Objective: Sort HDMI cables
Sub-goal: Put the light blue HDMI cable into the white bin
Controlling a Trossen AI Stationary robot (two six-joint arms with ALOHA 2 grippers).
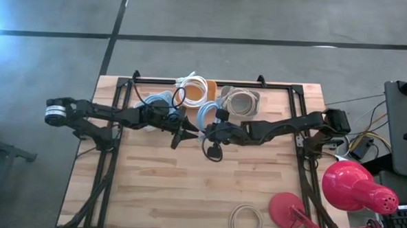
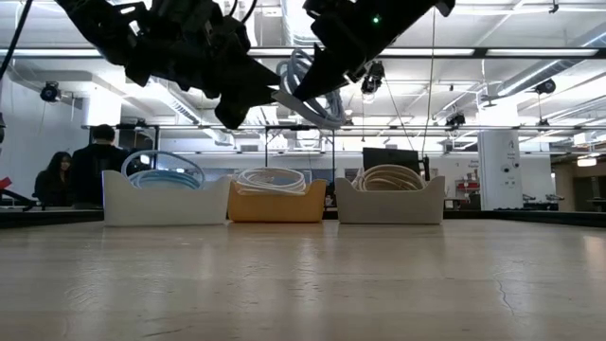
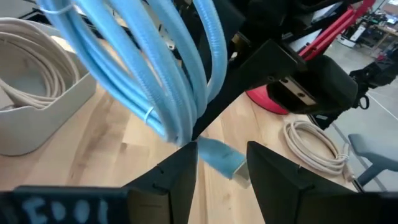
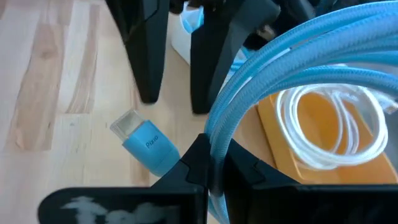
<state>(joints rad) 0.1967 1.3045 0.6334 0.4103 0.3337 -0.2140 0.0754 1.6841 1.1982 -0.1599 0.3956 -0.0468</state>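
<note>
3 bins (image 1: 251, 95) at far edge — lone coil (image 1: 245, 221) near.

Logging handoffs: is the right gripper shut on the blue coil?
Shut: right gripper fingers pinch the light blue coil strands, held above the table.

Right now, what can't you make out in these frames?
- Blue bin's coil count: in the high view the left gripper covers the white bin; in the low view its wall hides all but the top loops.
- Left jaws: apart in its wrist view, around the blue cable; contact unclear.
- Beige coil at the table edge: bottom cut off by the high view's edge.
- Right gripper: shut on the blue cable; fingertips hidden behind it.
</note>
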